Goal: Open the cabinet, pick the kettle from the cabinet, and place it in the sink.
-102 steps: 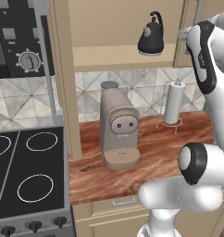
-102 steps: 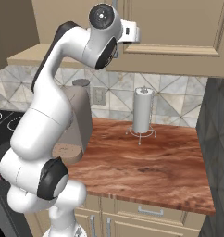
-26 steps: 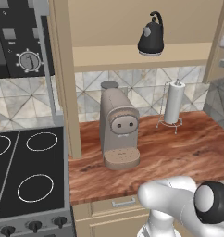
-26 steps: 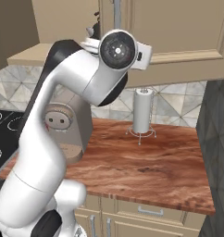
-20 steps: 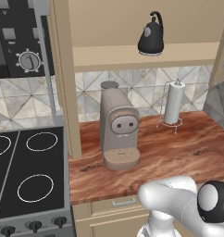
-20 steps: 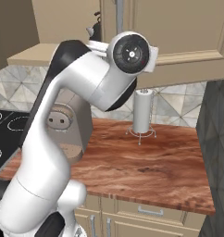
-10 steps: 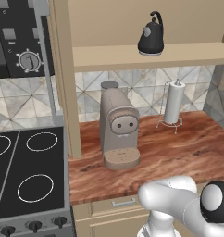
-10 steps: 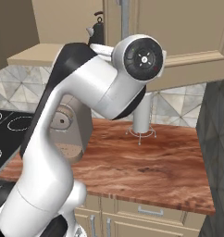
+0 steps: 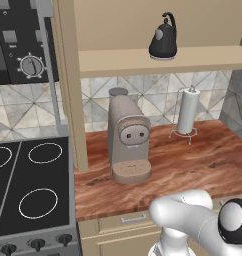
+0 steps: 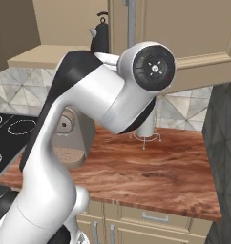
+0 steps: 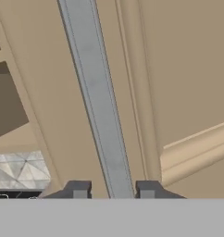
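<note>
The gripper [image 11: 109, 190] has its jaws set on either side of the silver door handle [image 11: 96, 102] of the cabinet [image 10: 184, 33]; whether they pinch it cannot be told. One side stands open, with the black kettle [image 9: 163, 39] upright on the shelf [image 9: 158, 59]. To swing this door wide, the pull should probably follow the hinge arc, keeping the bar centred. The kettle sits well apart from the jaws, past the door's edge.

Open shelf space around kettle [image 9: 163, 42]
</note>
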